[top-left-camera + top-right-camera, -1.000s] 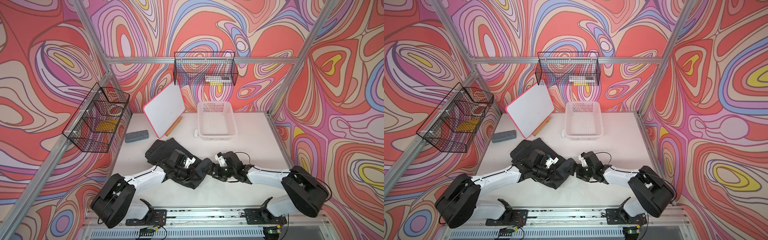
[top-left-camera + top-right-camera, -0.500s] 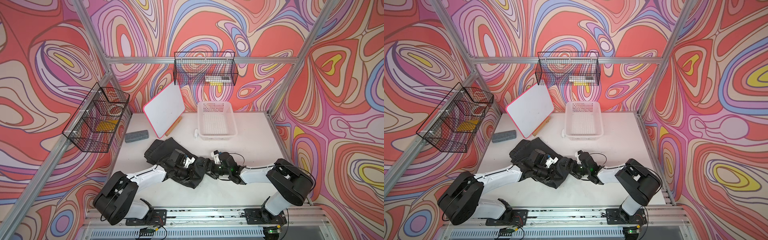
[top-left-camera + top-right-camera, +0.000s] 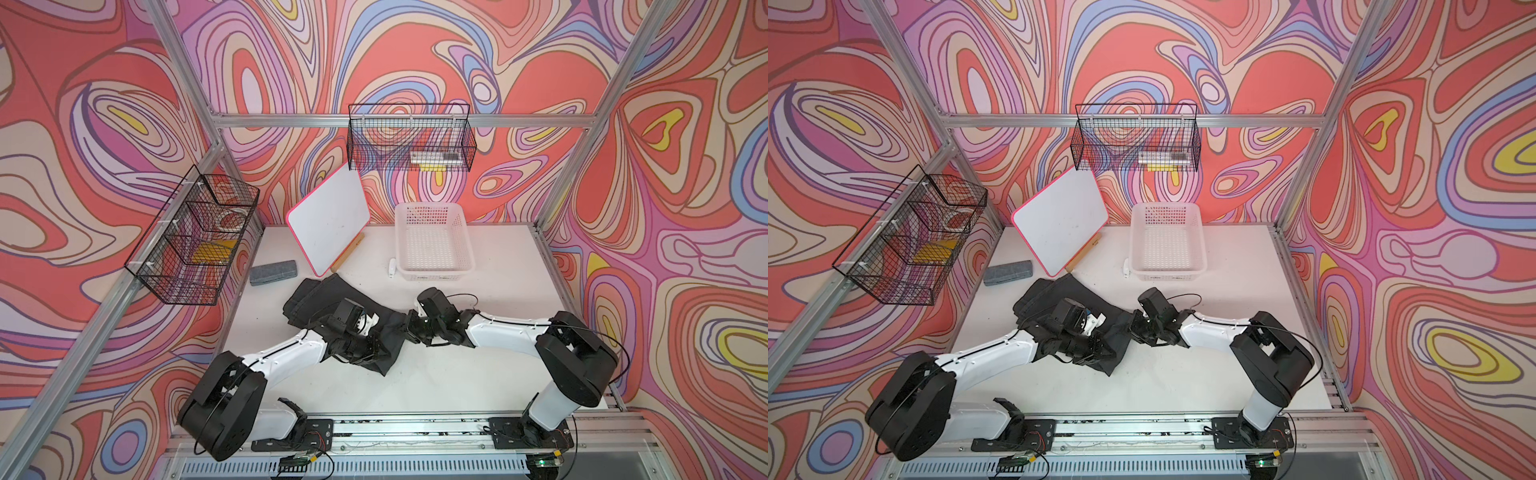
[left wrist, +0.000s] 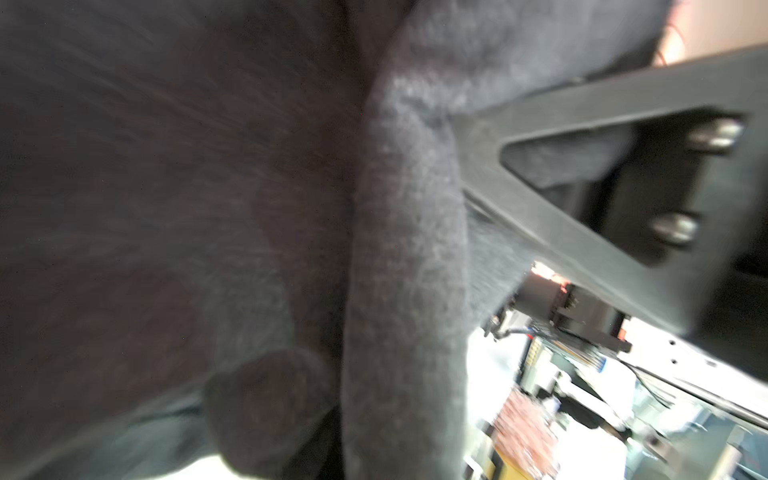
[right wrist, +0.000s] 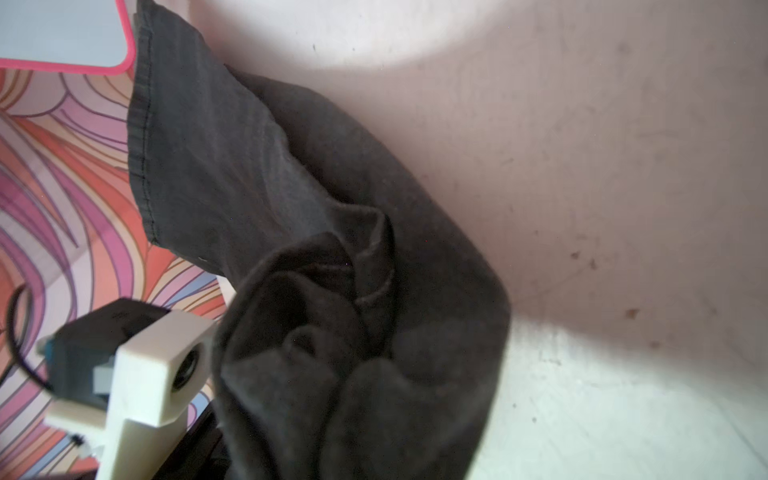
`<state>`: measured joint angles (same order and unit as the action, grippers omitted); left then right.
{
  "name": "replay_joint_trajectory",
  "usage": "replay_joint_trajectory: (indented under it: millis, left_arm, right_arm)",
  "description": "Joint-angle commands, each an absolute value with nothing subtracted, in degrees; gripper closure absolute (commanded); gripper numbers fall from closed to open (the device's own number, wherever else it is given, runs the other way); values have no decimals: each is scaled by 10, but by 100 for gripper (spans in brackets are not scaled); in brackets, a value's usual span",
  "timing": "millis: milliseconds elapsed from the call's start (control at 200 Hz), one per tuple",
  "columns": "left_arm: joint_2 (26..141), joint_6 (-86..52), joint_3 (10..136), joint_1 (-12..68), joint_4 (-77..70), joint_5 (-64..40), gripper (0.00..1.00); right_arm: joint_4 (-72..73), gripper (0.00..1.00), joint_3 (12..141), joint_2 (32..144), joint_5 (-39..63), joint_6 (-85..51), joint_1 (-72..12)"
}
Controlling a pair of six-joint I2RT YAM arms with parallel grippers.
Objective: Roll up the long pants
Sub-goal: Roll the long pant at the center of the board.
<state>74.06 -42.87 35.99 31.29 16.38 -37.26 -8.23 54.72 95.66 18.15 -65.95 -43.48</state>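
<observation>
In both top views: the long pants (image 3: 316,297) heaped on the table (image 3: 457,374), pinned beneath the left gripper (image 3: 368,347), edge touching the right gripper (image 3: 409,328). Behind, a white basket (image 3: 467,245); on the wall a wire basket (image 3: 357,141) holding a silvery bar (image 3: 434,157). Left wrist: finger (image 4: 582,241) clamped on a cloth fold. Right wrist: cloth bunched close, grip impossible to tell. Since a second ago: right gripper drawn in against the cloth.

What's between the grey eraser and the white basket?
The pink-edged whiteboard and a small white thing stand between eraser and basket, in both top views.
</observation>
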Motion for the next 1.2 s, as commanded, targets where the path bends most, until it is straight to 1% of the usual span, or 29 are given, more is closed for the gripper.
replay_joint_trajectory:
  millis: [0,25,110,175,210,270,356,396,406,421,436,451,466,471,481,491,576,656,811,886,961,1042,1197]
  left_arm:
    - [698,-358,399,310,366,-243,67]
    - [689,-345,409,310,385,-220,65]
    - [652,-306,428,311,412,-158,64]
    - [626,-288,434,317,415,-118,56]
    - [614,-275,439,331,413,-94,57]
    - [596,-253,448,393,402,-18,56]
    - [582,-218,445,520,353,117,49]
    - [585,-207,437,566,327,170,45]
    - [586,-205,435,575,322,178,44]
    - [587,-204,432,588,314,196,36]
    - [589,-202,428,598,305,212,34]
    - [591,-200,423,610,297,224,27]
    - [592,-197,418,621,286,242,12]
    - [592,-195,416,623,282,247,9]
    - [592,-191,410,628,274,255,6]
    - [592,-185,406,636,266,261,5]
    - [597,-138,384,699,196,346,1]
    - [612,-84,373,725,134,363,1]
    - [681,-28,366,739,46,362,1]
    - [724,-7,367,748,5,380,1]
    - [763,33,371,763,-36,421,1]
    - [791,44,379,765,-43,412,1]
    - [850,0,381,756,-24,434,1]
  right_arm:
    - [-340,100,618,979,88,-607,-417]
    - [-353,100,626,985,89,-603,-416]
    - [-395,100,653,1006,92,-583,-409]
    - [-417,100,670,1024,95,-571,-399]
    - [-423,100,679,1035,102,-564,-394]
    - [-435,100,694,1053,120,-557,-383]
    - [-452,100,722,1072,133,-548,-378]
    - [-464,100,740,1082,134,-541,-378]
    - [-467,100,745,1084,135,-538,-377]
    - [-472,100,751,1087,136,-537,-377]
    - [-477,100,756,1090,138,-535,-376]
    - [-479,100,761,1093,140,-534,-375]
    - [-481,100,764,1094,141,-533,-375]
    - [-481,100,765,1095,142,-532,-374]
    - [-481,100,766,1096,143,-531,-374]
    - [-482,100,768,1096,144,-530,-374]
    - [-490,100,778,1101,152,-523,-371]
    - [-494,100,780,1102,158,-518,-367]
    - [-489,100,778,1098,178,-516,-360]
    - [-481,100,776,1098,196,-520,-356]
    - [-480,100,778,1097,201,-520,-355]
    - [-481,100,784,1098,209,-518,-353]
    - [-481,100,787,1092,226,-510,-352]
